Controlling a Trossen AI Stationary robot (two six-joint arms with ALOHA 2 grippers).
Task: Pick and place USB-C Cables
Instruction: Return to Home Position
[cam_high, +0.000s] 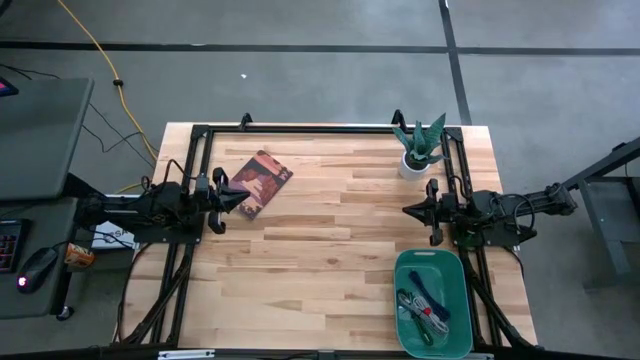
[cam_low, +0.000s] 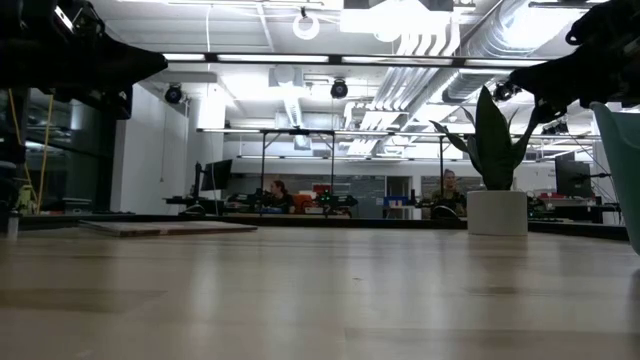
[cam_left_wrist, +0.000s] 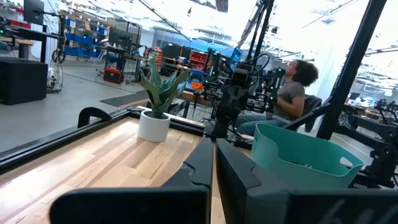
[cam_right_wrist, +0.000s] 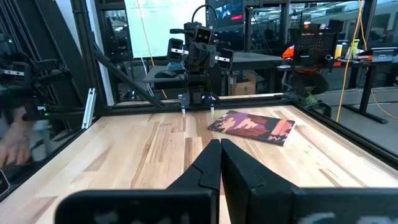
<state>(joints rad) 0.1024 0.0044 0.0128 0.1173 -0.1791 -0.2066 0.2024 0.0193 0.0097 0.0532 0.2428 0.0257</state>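
Bench (cam_high: 330, 250) corner: the USB-C cables (cam_high: 425, 308) lie in the teal bin (cam_high: 428, 254), near my right hand (cam_high: 408, 210).
I see both hands pinched closed and empty; my left hand (cam_high: 243, 198) sits well apart from the bin.

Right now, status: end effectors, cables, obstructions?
Left end effector shut, empty, table's left. Right end effector same, right side. USB-C cables in bin. Booklet, plant aside.

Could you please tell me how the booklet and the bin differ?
The booklet is flat and brown-red; the bin is teal with raised walls. The booklet lies skewed by the left gripper; the bin sits square near the right gripper. The booklet carries nothing; the bin holds cables. Both rest on the wooden table, ungripped.
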